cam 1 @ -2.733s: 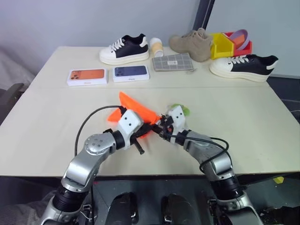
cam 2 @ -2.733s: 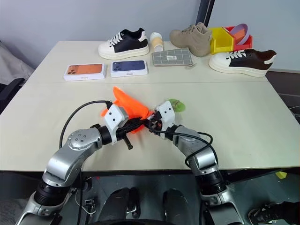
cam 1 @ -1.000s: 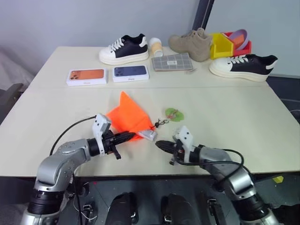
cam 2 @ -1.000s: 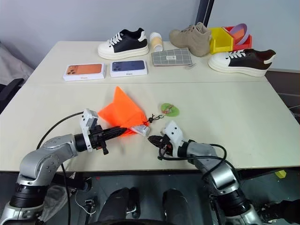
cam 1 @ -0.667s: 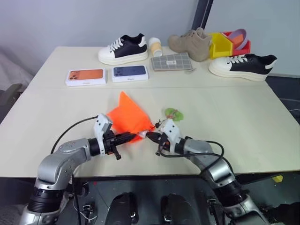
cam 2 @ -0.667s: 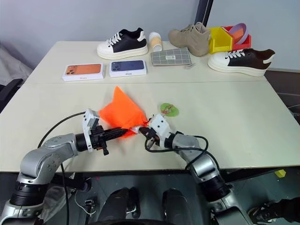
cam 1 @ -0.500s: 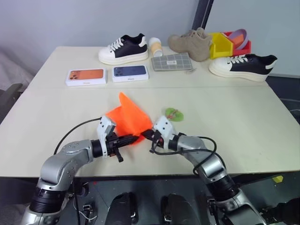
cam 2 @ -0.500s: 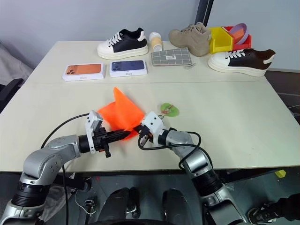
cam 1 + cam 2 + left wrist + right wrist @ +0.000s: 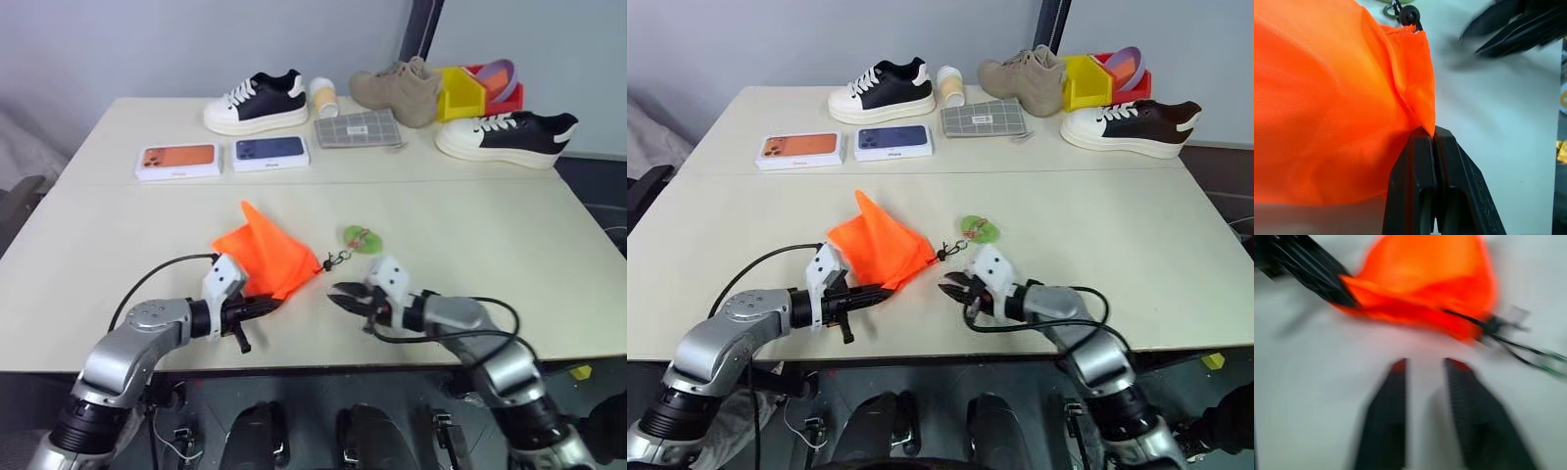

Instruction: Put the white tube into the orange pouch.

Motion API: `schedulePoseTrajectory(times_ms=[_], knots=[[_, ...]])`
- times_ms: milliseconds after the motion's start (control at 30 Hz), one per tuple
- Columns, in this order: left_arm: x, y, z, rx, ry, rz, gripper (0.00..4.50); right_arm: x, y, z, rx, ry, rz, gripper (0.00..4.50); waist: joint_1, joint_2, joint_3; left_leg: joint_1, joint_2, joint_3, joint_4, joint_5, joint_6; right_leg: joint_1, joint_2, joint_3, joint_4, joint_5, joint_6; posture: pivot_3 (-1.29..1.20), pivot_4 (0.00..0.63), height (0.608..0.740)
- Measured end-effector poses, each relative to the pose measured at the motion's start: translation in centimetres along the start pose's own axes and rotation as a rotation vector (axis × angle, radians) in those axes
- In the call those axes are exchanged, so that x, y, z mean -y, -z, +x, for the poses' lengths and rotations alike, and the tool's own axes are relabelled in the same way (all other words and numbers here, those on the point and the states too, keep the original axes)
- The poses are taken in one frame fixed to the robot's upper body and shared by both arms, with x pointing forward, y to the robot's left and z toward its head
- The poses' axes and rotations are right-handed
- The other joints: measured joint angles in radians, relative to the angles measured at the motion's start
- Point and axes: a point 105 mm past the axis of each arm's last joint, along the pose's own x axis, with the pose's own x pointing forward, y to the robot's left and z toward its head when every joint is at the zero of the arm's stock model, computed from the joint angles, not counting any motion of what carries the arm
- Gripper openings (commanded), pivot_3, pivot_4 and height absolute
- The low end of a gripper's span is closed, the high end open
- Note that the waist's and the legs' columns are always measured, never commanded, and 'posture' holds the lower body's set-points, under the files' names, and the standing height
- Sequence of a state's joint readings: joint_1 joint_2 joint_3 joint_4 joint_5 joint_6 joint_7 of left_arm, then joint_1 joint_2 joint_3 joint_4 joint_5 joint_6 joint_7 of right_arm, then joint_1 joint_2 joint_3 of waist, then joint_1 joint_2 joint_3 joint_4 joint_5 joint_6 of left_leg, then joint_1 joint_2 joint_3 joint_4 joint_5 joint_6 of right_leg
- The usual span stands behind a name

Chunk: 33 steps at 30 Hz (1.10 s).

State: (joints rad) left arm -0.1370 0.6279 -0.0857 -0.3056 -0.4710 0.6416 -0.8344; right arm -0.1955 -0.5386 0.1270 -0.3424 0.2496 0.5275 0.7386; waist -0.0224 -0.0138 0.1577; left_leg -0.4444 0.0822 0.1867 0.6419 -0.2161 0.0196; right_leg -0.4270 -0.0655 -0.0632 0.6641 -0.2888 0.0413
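Left tool (image 9: 266,303) pinched the orange pouch's (image 9: 266,257) edge on the bench (image 9: 490,235); right tool (image 9: 340,293), empty and parted, sat beside it. Tube unseen. Pouch looked limp, light; hold its rim.

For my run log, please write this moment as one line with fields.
left gripper: shut on orange pouch edge | right gripper: open, empty, beside pouch | white tube: cannot tell | green tag: on table

Head cams look fwd and down over the table (image 9: 509,235). Wrist cams sit very close, facing the orange pouch (image 9: 1327,98) from 9 and 3 o'clock; all share it.
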Motion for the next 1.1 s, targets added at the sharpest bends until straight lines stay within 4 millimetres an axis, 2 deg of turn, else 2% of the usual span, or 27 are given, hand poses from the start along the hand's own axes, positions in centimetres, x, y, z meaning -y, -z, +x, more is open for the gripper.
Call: schedulePoseTrajectory(times_ms=[33,133,200,233,400,533,600,700,800,900,1000,1100], knots=[[0.0,0.0,0.0,-0.001,0.000,0.001,0.00,0.5,-0.2,-0.1,0.004,0.022,-0.006,2.26,-0.001,0.000,0.000,0.000,0.000,0.000,0.000,0.000,0.000,0.000,0.000,0.000,0.000,0.000,0.000,0.00,0.150,0.740],[0.1,0.1,0.0,-0.003,0.010,0.000,0.79,2.0,-0.4,0.2,0.005,0.066,-0.037,2.29,-0.002,0.000,0.000,0.000,0.000,0.000,0.000,0.000,0.000,0.000,0.000,0.000,0.000,0.000,0.000,0.00,0.150,0.740],[0.1,0.1,-0.2,-0.009,0.014,0.000,1.89,4.0,-0.2,0.6,-0.013,0.125,-0.077,2.29,-0.002,0.000,0.000,0.000,0.000,0.000,0.001,0.000,0.000,0.000,0.000,0.000,0.000,0.000,0.000,0.00,0.150,0.740],[0.1,0.1,-0.3,-0.009,0.012,0.002,2.30,4.9,-0.2,0.8,-0.019,0.150,-0.094,2.29,-0.002,0.000,0.000,0.000,0.000,0.001,0.001,0.000,0.000,0.000,0.000,0.000,0.000,0.000,0.000,0.00,0.150,0.740],[-0.4,-1.1,-1.1,0.048,-0.016,-0.003,2.30,7.2,0.6,2.2,-0.050,0.183,-0.144,2.29,0.000,0.000,0.000,-0.001,0.000,0.001,0.001,0.001,0.001,0.002,0.000,0.000,0.000,0.000,0.000,0.00,0.150,0.740],[-0.7,-1.9,-1.8,0.092,-0.034,-0.007,2.30,7.7,2.2,2.5,-0.099,0.164,-0.155,2.29,0.001,0.000,0.000,-0.001,0.000,0.001,0.001,0.002,0.003,0.004,0.001,0.000,0.000,0.000,0.001,0.00,0.150,0.740],[-1.0,-2.2,-2.0,0.105,-0.053,-0.009,2.30,7.8,2.3,2.6,-0.102,0.148,-0.161,2.29,0.000,0.000,0.000,-0.001,0.000,0.002,0.001,0.002,0.003,0.004,0.002,0.000,0.001,0.000,0.001,0.00,0.150,0.740],[-1.5,-2.5,-2.5,0.120,-0.083,-0.005,2.33,7.8,2.4,2.6,-0.109,0.133,-0.164,1.45,0.000,0.000,0.000,0.000,0.000,0.001,0.002,0.002,0.003,0.005,0.002,0.000,0.001,0.000,0.001,0.00,0.150,0.740],[-1.8,-2.8,-2.7,0.131,-0.105,0.004,2.33,8.0,2.3,2.4,-0.112,0.135,-0.174,0.08,0.001,0.000,0.000,0.000,0.000,0.001,0.002,0.004,-0.001,0.005,0.002,0.000,0.001,0.000,0.001,0.00,0.150,0.740],[-1.9,-3.1,-2.8,0.147,-0.112,0.007,2.33,7.7,2.3,1.8,-0.113,0.129,-0.183,0.08,0.003,0.000,0.000,0.000,0.000,0.001,0.002,0.003,-0.003,0.005,0.002,0.000,0.001,0.000,0.001,0.00,0.150,0.740],[-1.9,-4.0,-2.7,0.183,-0.103,0.011,2.33,7.0,2.1,0.5,-0.104,0.132,-0.190,0.08,0.005,0.000,0.000,-0.001,0.000,0.001,0.002,0.004,-0.003,0.005,0.002,0.000,0.001,0.000,0.001,0.00,0.150,0.740],[-1.7,-5.3,-1.8,0.238,-0.072,0.018,2.33,6.3,0.4,-1.1,-0.021,0.158,-0.158,0.08,0.006,0.000,0.000,0.000,0.000,0.001,0.002,0.004,-0.003,0.005,0.002,0.000,0.001,0.000,0.002,0.00,0.150,0.740]])
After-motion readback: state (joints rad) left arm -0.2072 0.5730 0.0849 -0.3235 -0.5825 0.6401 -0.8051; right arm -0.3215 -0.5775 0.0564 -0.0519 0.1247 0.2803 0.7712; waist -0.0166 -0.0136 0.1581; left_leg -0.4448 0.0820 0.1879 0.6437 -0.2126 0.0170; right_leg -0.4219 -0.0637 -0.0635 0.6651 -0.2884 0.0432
